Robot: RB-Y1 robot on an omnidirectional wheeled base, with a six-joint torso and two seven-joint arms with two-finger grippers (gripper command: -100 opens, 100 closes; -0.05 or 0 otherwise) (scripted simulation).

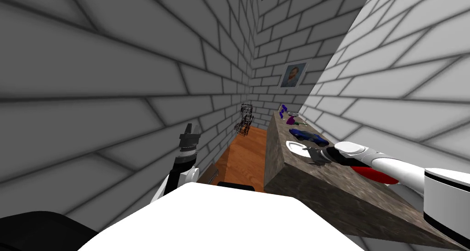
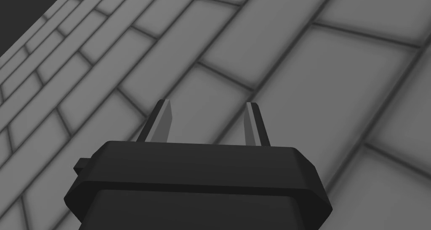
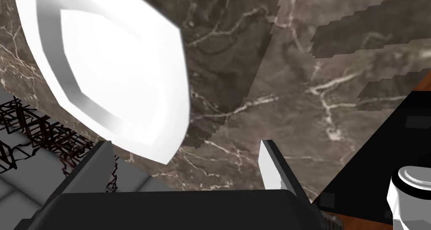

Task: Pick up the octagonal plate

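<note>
A dark marble tabletop [image 1: 293, 179] carries a blue thing [image 1: 305, 134] mid-length, a purple thing [image 1: 290, 120] towards its far end and a red thing [image 1: 372, 174] by its wall edge. A black wire rack [image 1: 244, 119] stands on the orange wooden floor [image 1: 245, 156] beyond, and a portrait [image 1: 293, 75] hangs on the end wall.

Our left gripper [image 2: 209, 123] is a dark, matte box with bevelled corners and a small tab on one side. Two thin, light grey fingers [image 2: 166, 123] rise from it, each darker along its outer edge. Behind that tool, our left arm [image 1: 176, 177] is black, with a pale grey and white ringed collar and a rounded white joint. Our right gripper [image 3: 185, 166] has the same dark box, with one blade in shade and the other bright white. Behind it, our right arm [image 1: 392, 165] is glossy white, built of rounded, capsule-like segments with a dark wrist joint. The blocky segment furthest back carries a dark band.
</note>
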